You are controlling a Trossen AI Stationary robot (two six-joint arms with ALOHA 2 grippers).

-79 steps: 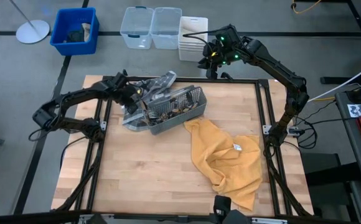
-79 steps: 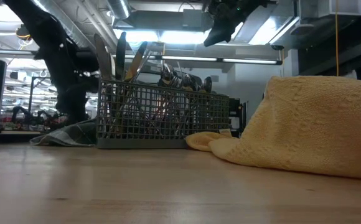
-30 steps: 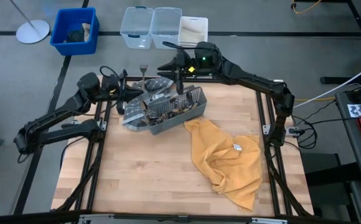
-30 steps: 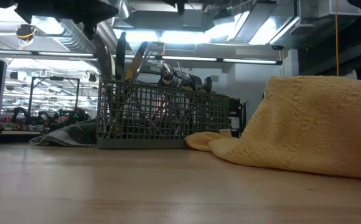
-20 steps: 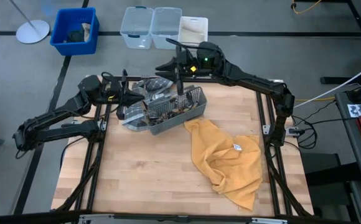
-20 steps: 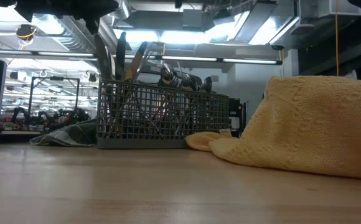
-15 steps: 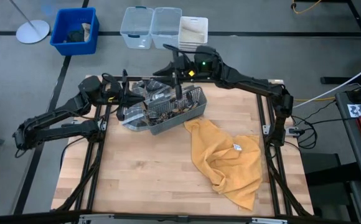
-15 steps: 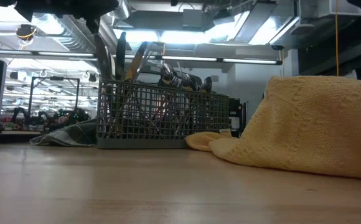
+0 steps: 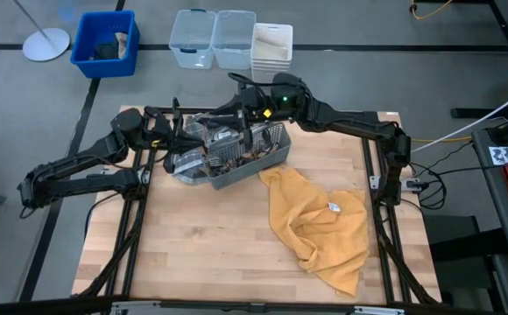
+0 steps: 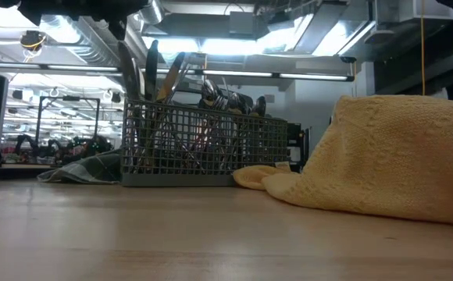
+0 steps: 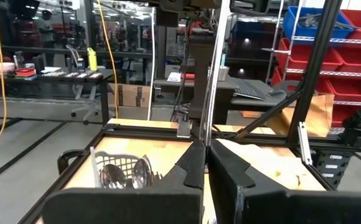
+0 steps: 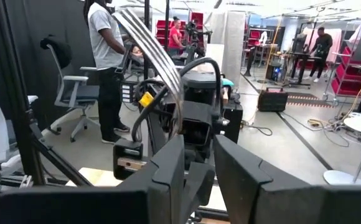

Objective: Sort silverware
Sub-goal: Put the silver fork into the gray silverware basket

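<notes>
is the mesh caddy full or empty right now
Full: the caddy stands upright on the table, with silverware handles sticking up above its rim, and more pieces showing inside from above.

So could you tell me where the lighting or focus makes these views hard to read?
Low view: bright ceiling lights backlight the mesh caddy, so the silverware reads as silhouettes. Right wrist view: the fork close to the lens is soft. High view: even light, only soft shadows under the yellow cloth.

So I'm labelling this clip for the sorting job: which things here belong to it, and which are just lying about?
Part of the job:
- silverware standing in the mesh caddy
- left gripper, shut on a knife
- right gripper, holding a fork

Lying about:
- yellow towel
- grey cloth
- clear bins
- blue bin
</notes>
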